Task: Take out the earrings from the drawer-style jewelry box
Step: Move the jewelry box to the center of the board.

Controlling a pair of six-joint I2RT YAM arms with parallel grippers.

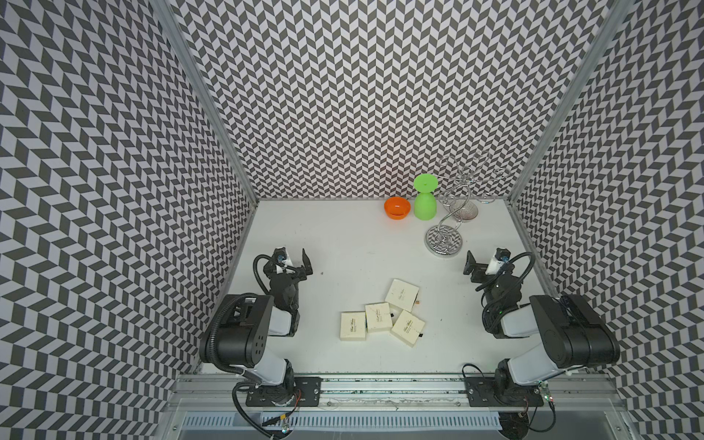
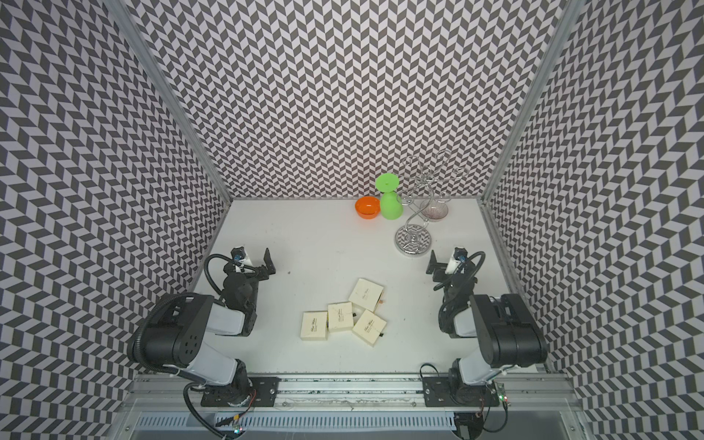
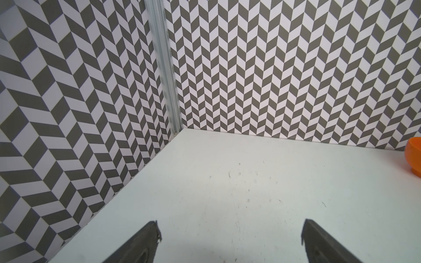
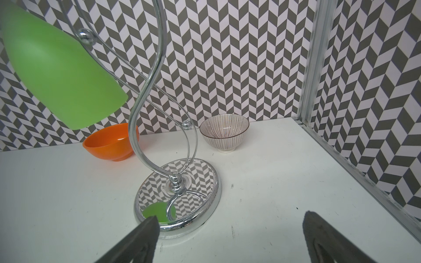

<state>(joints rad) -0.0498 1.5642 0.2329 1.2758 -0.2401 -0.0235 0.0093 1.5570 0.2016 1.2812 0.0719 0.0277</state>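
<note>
Four cream boxes [image 1: 378, 317] lie close together at mid-surface [image 1: 343, 236], between the two arms, each with its drawer pushed in. The earrings cannot be made out in any view. The left jaws stand wide above bare surface near the left wall and hold nothing. The right jaws stand equally wide and empty, near the mirrored base of the wire stand [image 4: 177, 191]. Along the back wall sit an orange bowl [image 1: 397, 207] and a striped bowl; an inverted green cup [image 1: 424, 205] hangs from the wire stand.
</note>
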